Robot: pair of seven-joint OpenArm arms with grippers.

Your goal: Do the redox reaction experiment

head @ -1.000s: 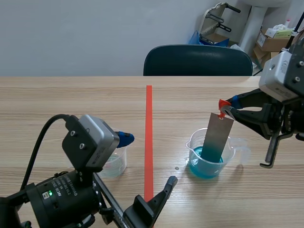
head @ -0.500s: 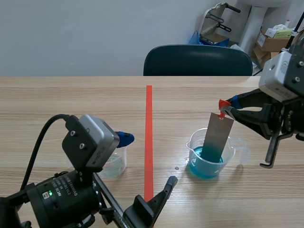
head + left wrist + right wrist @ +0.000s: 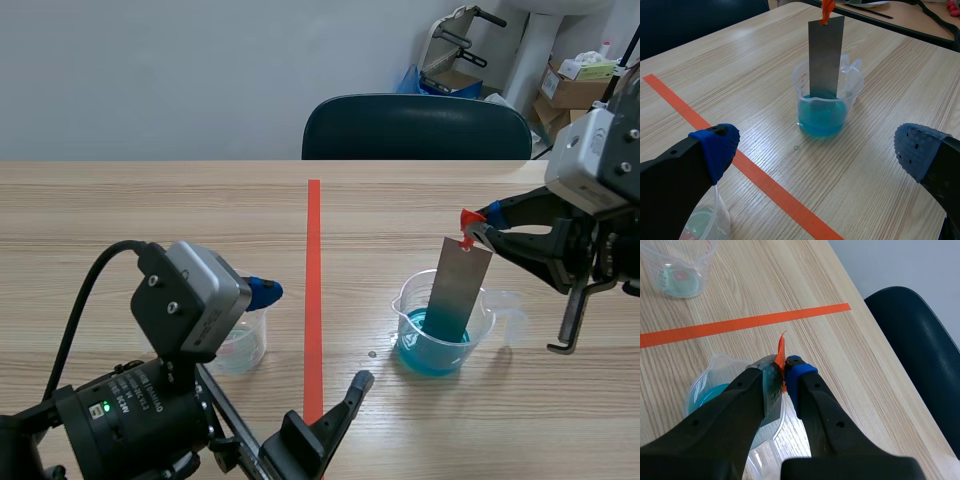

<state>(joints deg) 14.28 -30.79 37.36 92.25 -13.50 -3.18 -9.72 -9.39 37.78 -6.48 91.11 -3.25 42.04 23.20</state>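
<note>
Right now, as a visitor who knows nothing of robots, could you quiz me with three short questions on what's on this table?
1. True or false: the metal strip stands with its lower end in the blue liquid of the beaker.
2. What is the right pincer shut on? A) the beaker's rim. B) the strip's top end, by the orange tag. C) nothing.
3. Fill in: the left pincer, near the small beaker of pale liquid, is ____ (open or shut).
Key: 1 true; 2 B; 3 open.
</note>
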